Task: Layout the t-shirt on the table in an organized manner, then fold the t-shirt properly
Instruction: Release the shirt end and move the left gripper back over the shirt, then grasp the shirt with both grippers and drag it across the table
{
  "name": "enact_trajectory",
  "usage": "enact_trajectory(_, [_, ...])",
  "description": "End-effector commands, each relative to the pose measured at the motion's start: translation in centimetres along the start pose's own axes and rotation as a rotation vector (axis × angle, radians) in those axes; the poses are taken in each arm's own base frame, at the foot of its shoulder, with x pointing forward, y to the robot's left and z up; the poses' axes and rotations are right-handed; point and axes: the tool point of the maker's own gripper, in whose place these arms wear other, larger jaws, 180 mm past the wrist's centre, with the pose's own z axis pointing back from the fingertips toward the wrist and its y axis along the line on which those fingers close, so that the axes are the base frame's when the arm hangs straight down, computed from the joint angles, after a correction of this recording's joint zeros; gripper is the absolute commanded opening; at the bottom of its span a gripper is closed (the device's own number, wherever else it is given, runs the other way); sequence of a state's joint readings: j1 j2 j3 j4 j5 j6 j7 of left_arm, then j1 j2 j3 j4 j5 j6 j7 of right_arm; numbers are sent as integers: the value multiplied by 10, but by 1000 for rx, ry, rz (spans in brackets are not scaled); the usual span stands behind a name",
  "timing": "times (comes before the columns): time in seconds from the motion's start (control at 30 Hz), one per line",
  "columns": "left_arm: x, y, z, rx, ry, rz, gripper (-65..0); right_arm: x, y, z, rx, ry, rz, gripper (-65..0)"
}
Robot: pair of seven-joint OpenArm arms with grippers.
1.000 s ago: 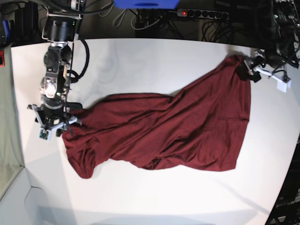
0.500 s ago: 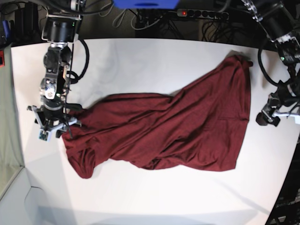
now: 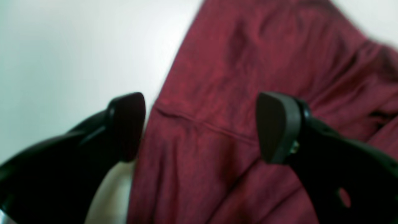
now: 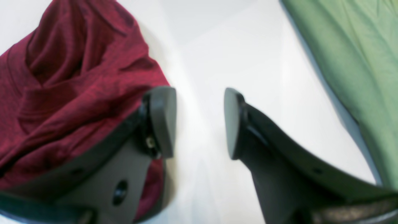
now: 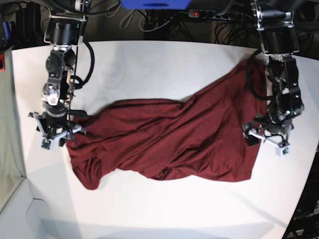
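Note:
The maroon t-shirt (image 5: 179,139) lies crumpled and stretched diagonally across the white table (image 5: 149,64), from its near left to its far right. My left gripper (image 5: 266,139) is open just above the shirt's right edge. In the left wrist view the gripper (image 3: 202,127) straddles a seam of the shirt (image 3: 248,62), one finger (image 3: 127,124) over the bare table (image 3: 62,46). My right gripper (image 5: 55,137) is open at the shirt's left end. In the right wrist view it (image 4: 197,123) is over bare table (image 4: 217,46), with the shirt (image 4: 62,77) beside one finger (image 4: 161,121).
A green cloth (image 4: 357,56) hangs beyond the table's left edge, also in the base view (image 5: 7,124). A power strip (image 5: 214,15) and cables lie behind the far edge. The table's right edge (image 5: 311,149) curves close to the left arm.
My left arm has swung from the table's right side in over the shirt's right edge, its gripper open. The right arm and the shirt have not moved.

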State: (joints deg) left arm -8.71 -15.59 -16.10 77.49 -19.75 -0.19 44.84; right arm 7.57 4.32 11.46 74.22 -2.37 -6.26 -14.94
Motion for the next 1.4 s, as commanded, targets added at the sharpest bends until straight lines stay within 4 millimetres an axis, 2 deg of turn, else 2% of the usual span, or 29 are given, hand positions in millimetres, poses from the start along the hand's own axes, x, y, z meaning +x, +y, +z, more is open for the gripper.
enact_trajectory(0.0, [23, 6, 4, 28, -65, -27, -119, 25, -4, -2, -10, -74, 0, -388])
enact_trajectory(0.13, [20, 10, 2, 54, -60, -57, -120, 25, -5, -2, -12, -76, 1, -388])
enact_trajectory(0.27, [0, 24, -11, 80, 9, -38, -120, 26, -5, -2, -12, -79, 1, -388])
enact_trajectory(0.4, [3, 28, -19, 89, -30, -30, -120, 31, -4, -3, -12, -89, -3, -388])
enact_trajectory(0.5, [-5, 32, -26, 97, -21, -25, -120, 32, -4, -4, -12, -86, -4, -389])
enact_trajectory(0.6, [-13, 29, -32, 92, -11, -63, -120, 32, -4, -4, -12, -86, -4, -388])
enact_trajectory(0.73, [-20, 9, -39, 54, -14, -143, -120, 32, -4, -4, -12, -88, -4, -388])
enact_trajectory(0.87, [-24, 3, -40, 41, -7, -158, -132, 34, -4, -4, -12, -93, -4, -388])
enact_trajectory(0.9, [-24, 3, -40, 41, -8, -158, -158, 38, -7, -5, -17, -100, 2, -388])
enact_trajectory(0.93, [-23, 3, -40, 41, -10, -158, -214, 42, -8, -7, -19, -106, 4, -388])
enact_trajectory(1.03, [-21, 5, -40, 44, -17, -149, -462, 46, -9, -8, -19, -114, 3, -388])
enact_trajectory(1.13, [-15, 4, -38, 43, -31, -150, -618, 55, -7, -10, -19, -128, -4, -387])
enact_trajectory(1.17, [-12, 3, -37, 43, -40, -150, -650, 57, -5, -10, -15, -131, -7, -387])
enact_trajectory(1.23, [-2, 0, -35, 38, -64, -149, -647, 61, 4, -11, 3, -140, 1, -387])
enact_trajectory(1.37, [37, 18, -18, 70, -171, -56, -649, 55, 35, -18, 71, -114, 49, -389])
